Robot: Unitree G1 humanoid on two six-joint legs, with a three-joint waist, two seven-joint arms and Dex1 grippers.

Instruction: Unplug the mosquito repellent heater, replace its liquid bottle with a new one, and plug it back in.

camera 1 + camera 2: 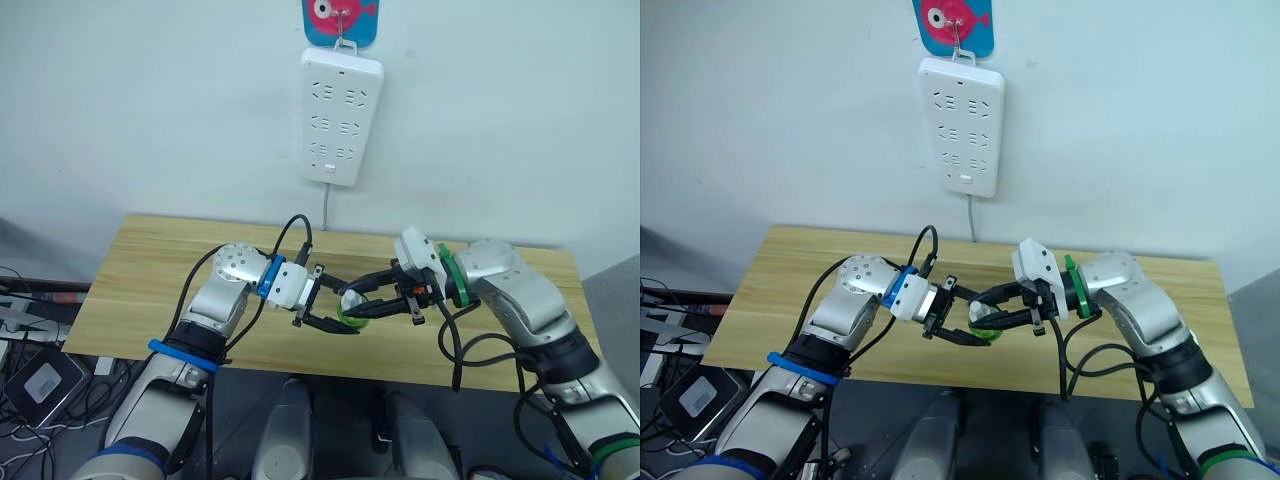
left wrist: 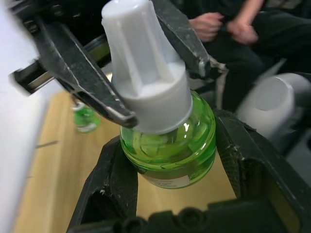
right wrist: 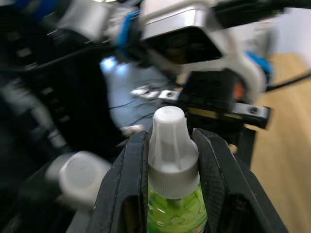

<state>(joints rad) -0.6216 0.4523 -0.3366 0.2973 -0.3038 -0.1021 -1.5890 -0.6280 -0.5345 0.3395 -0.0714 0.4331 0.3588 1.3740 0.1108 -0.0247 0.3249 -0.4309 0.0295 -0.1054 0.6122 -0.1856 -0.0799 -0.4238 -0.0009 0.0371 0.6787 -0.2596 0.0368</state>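
Observation:
A green liquid bottle (image 1: 354,307) with a tall white cap (image 2: 146,73) is held in my left gripper, above the front edge of the wooden table (image 1: 160,270). My left gripper (image 2: 167,155) is shut on the bottle's green glass body. From the opposite side, my right gripper (image 3: 170,145) is opening around the white cap, one finger on each side of it. The cap sits on the bottle's neck. The mosquito repellent heater is out of view.
A white power strip (image 1: 340,118) hangs on the wall behind the table, below a pink fish hook (image 1: 340,20); its cord drops to the table. A second green bottle (image 2: 85,119) stands on the table. A person's hands (image 2: 209,24) show beyond the table.

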